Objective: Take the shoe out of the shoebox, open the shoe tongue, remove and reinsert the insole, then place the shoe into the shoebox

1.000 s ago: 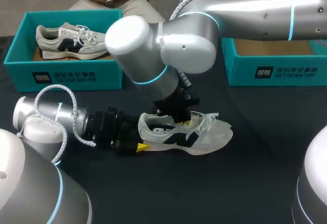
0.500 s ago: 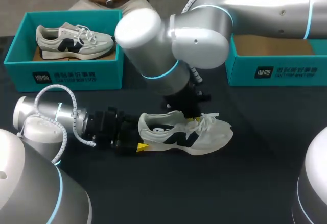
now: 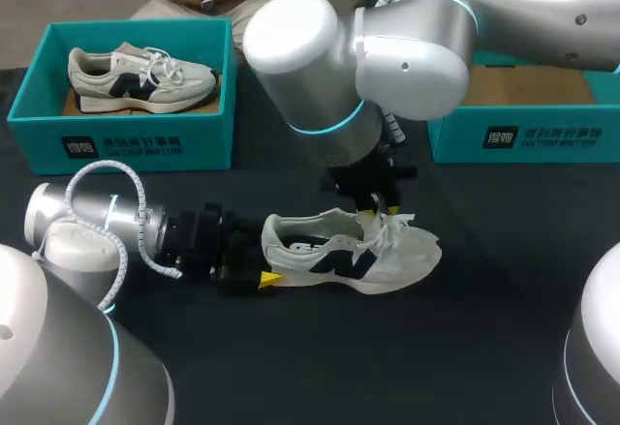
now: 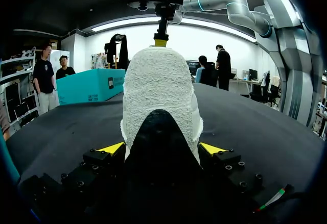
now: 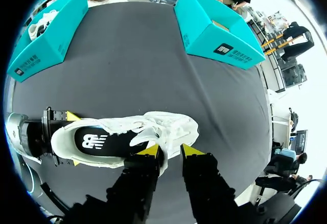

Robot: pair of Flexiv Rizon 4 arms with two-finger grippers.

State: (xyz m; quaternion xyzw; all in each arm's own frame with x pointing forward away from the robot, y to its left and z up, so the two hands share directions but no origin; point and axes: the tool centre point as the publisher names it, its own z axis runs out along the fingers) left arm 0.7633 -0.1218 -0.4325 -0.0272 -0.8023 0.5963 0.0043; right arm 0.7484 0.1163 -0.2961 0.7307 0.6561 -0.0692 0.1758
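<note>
A white sneaker with dark side marks lies on the black table, toe to the right. My left gripper comes in low from the left and is shut on the heel. In the left wrist view the heel fills the space between the yellow tips. My right gripper hangs over the tongue and laces. In the right wrist view it stands slightly open at the tongue and laces, with part of them between its tips. The dark insole shows inside the shoe.
A teal shoebox at the back left holds a second sneaker. Another teal shoebox stands at the back right, partly behind my right arm. Bare black table lies in front of and to the right of the shoe.
My right arm has shifted to the right along the shoe, from mid-shoe to the laces, and its fingers have parted. The left gripper and the shoe have kept still.
</note>
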